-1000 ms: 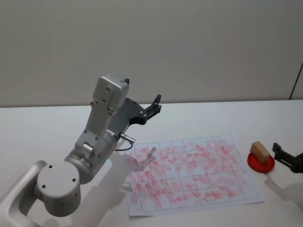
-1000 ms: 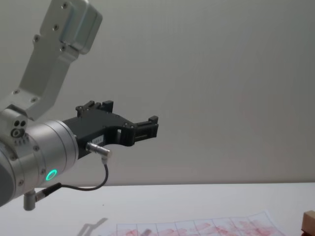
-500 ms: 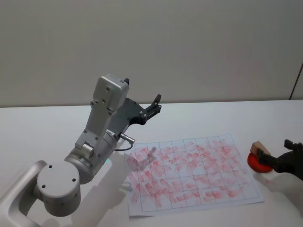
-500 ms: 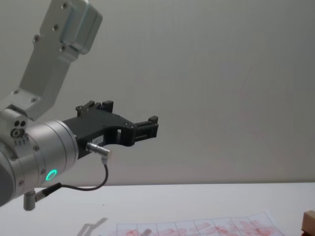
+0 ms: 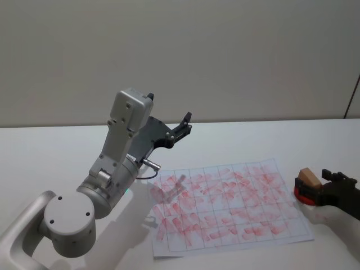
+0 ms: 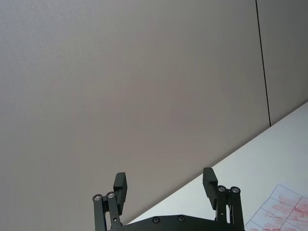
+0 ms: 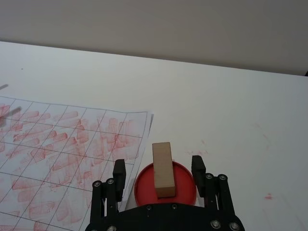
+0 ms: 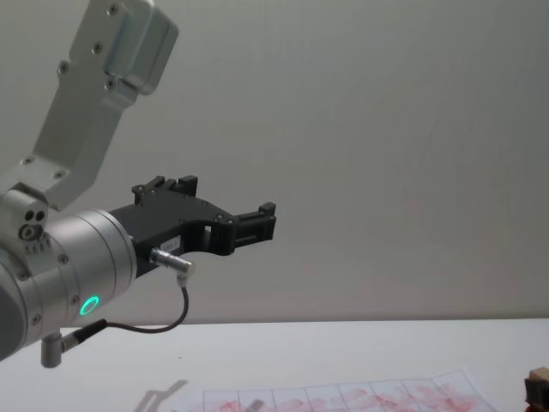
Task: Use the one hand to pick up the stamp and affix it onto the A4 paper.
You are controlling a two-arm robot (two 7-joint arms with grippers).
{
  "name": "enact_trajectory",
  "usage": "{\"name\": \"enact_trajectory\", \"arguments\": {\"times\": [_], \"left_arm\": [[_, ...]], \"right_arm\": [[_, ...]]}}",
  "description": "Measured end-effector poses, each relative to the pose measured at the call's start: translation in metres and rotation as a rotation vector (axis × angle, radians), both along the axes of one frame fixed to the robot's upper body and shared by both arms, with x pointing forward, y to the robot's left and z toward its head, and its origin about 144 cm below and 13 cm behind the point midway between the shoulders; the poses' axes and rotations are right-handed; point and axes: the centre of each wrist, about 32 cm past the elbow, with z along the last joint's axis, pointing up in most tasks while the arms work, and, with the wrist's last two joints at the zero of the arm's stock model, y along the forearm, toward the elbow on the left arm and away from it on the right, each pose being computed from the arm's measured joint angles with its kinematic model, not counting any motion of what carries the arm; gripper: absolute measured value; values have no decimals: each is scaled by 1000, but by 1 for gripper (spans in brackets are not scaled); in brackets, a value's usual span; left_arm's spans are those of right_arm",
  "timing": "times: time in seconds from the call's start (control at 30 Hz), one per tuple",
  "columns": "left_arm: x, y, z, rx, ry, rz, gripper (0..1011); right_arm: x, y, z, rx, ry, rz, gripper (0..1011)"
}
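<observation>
One A4 paper (image 5: 230, 205) lies flat on the white worktop (image 5: 253, 140). It is ruled in a grid of thin boxes, each smeared with red marks, too many and too smudged to count. Just off the paper's right edge sits one red round pad (image 7: 185, 185). I cannot tell whether the pad touches the sheet. One stamp (image 7: 162, 168), a pale wooden block, stands on that pad.

Two arms are in view. The right end effector (image 5: 316, 185) reaches in from the right of the paper, low over the worktop. Its two black fingers (image 7: 119, 169) are spread apart, one on each side of the stamp. In the right wrist view a gap shows between each finger and the wood, so nothing is clamped. The block sits midway between them, and both fingertips are level with the pad's rim.

The left end effector (image 6: 164, 177) hangs high in the air off the paper's left side, on a silver arm (image 5: 121, 146). It is well apart from the stamp and points toward the grey wall (image 5: 225, 56). Its two fingers are also apart and hold nothing. One green ring light (image 8: 89, 305) glows on the arm's wrist, and one thin cable (image 8: 163, 326) loops beneath it.
</observation>
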Motion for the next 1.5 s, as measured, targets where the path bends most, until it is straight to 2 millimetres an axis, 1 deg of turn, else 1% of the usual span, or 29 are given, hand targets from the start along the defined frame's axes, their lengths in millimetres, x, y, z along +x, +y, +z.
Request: {"name": "enact_trajectory", "arguments": {"times": [0.1,0.13,0.17,0.27,0.33,0.37,0.47,0.57,0.7,1.1,1.5], "left_arm": [[0,0,0,0,0,0,1001],[0,0,0,0,0,0,1001],[0,0,0,0,0,0,1001],[0,0,0,0,0,0,1001],[0,0,0,0,0,0,1001],[0,0,0,0,0,0,1001],[0,0,0,0,0,0,1001],[0,0,0,0,0,0,1001],[0,0,0,0,0,0,1001],[0,0,0,0,0,0,1001],[0,0,0,0,0,0,1001]], "right_arm": [[1,1,0,0,4,3,782],[2,1,0,0,5,4,741],[2,1,-1,0,7,5,731],[3,1,-1,0,10,8,603],[4,2,-1,0,12,11,564],[4,2,-1,0,12,11,504],[5,2,-1,0,15,13,446],[5,2,-1,0,17,14,319],[6,3,-1,0,18,16,242],[8,3,2,-15,-5,30,238],[22,10,19,-44,-120,140,239]]}}
